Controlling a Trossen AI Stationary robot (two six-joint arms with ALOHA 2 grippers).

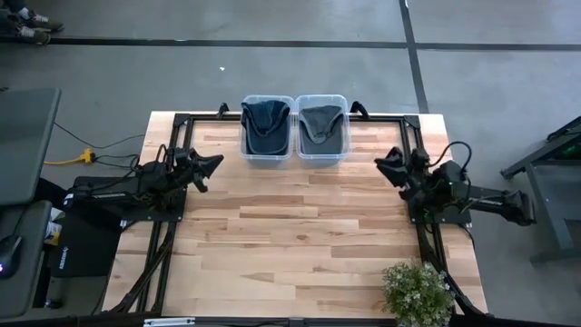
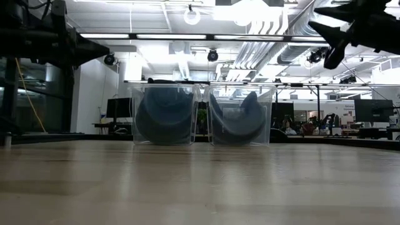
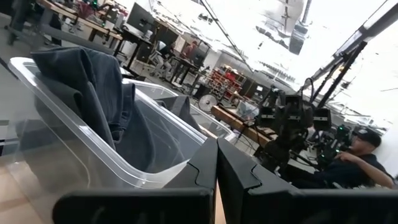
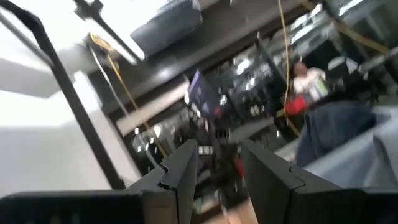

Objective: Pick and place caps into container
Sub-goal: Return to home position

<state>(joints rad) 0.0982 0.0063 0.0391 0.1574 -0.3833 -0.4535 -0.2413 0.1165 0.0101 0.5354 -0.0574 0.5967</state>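
Arms sit drawn in at either side of the pale wooden bench (image 1: 300, 227), left pincer (image 1: 211, 164) closed and empty, right pincer (image 1: 385, 163) parted and empty; dark blue denim caps (image 1: 266, 120) and grey caps (image 1: 321, 123) lie in adjoining clear plastic bins (image 1: 267, 159).

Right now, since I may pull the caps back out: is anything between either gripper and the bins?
Nothing visible. Bare table lies between the left gripper and left bin, and between the right gripper and right bin. The plant stands off both paths.
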